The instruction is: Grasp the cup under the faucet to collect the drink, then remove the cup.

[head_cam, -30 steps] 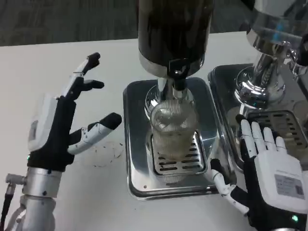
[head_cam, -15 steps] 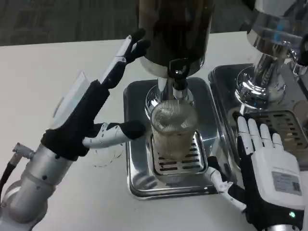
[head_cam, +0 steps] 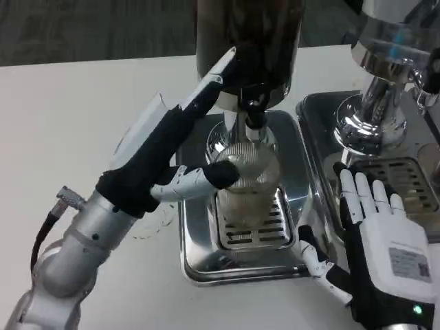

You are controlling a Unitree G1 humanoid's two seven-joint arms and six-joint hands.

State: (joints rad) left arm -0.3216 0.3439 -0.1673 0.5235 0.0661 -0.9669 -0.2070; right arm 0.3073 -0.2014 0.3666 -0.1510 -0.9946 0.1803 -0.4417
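A clear ribbed cup stands on the slotted grate of a steel drip tray, right under the black faucet of a dark drink dispenser. My left hand reaches in from the left. Its thumb tip is above the cup, and its other fingers stretch out straight past the cup's far side, up by the dispenser's faucet. They are not closed round the cup. My right hand lies flat with fingers spread at the tray's right edge, holding nothing.
A second, chrome dispenser stands on its own drip tray at the right, just beyond my right hand. White table surface stretches to the left of the trays.
My left arm has swung right and forward, from the open table to the cup. Its thumb now hovers over the cup. The right hand has barely moved.
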